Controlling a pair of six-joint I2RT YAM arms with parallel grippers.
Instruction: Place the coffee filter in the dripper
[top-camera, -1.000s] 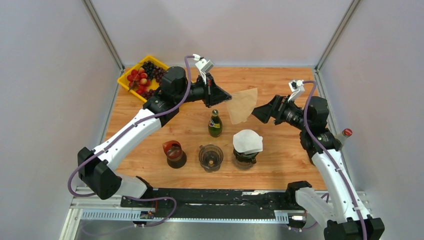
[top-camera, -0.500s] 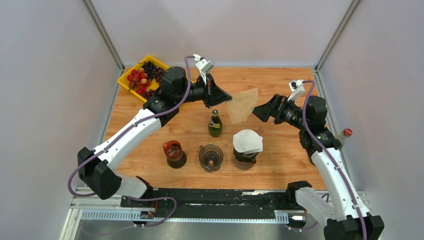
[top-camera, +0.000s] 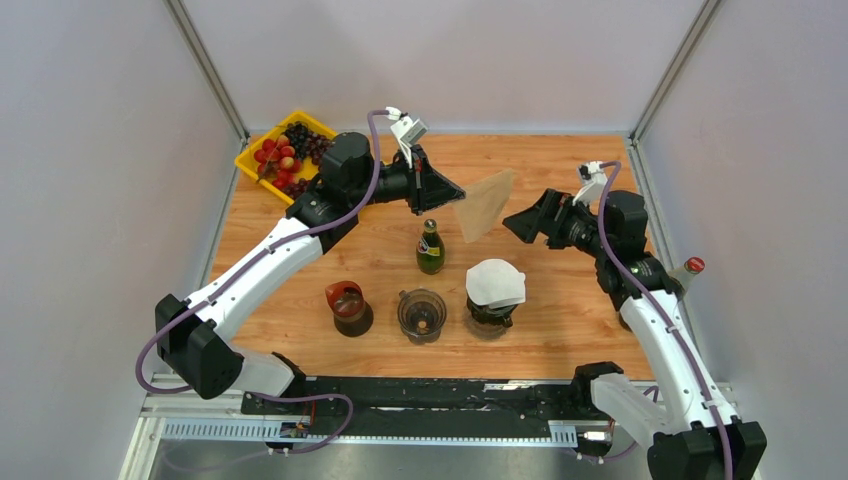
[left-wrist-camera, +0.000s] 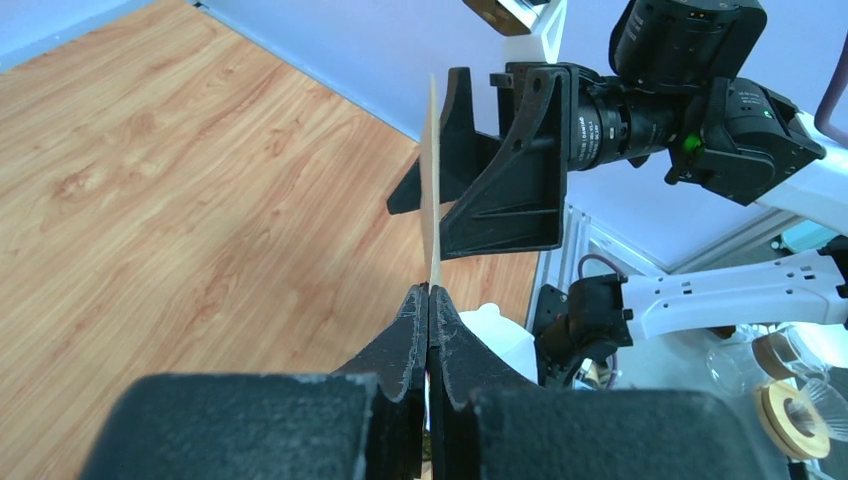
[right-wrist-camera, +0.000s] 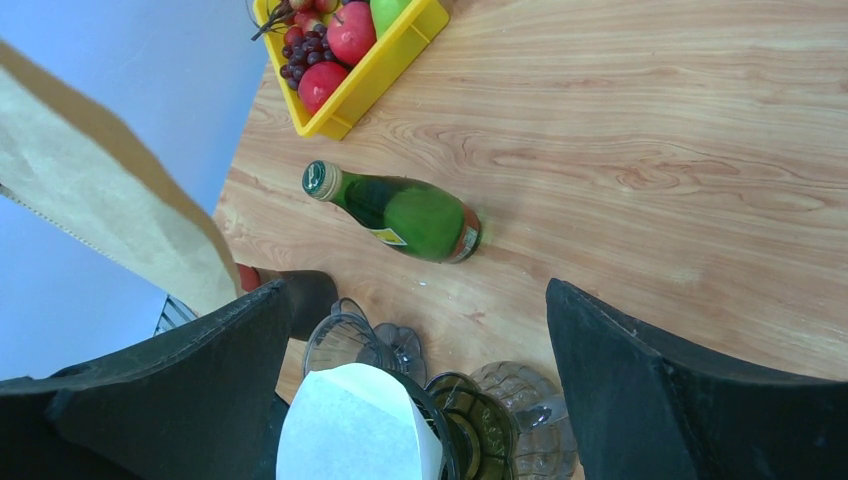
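Nearby, green bottle (top-camera: 430, 250) stands behind empty dripper (top-camera: 421, 315); left pincer (left-wrist-camera: 428, 296) pinches filter (top-camera: 485, 205).

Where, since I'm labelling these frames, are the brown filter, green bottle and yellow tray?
brown filter (top-camera: 485, 207), top external view, middle of the paper.
green bottle (right-wrist-camera: 415, 218), right wrist view, its body.
yellow tray (right-wrist-camera: 375, 75), right wrist view, its outer wall.

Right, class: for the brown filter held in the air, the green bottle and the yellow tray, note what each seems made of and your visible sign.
The brown filter looks like unbleached paper: matte, thin as a line edge-on in the left wrist view. The green bottle is probably glass: glossy, with highlights. The yellow tray is probably plastic: smooth, evenly coloured walls.
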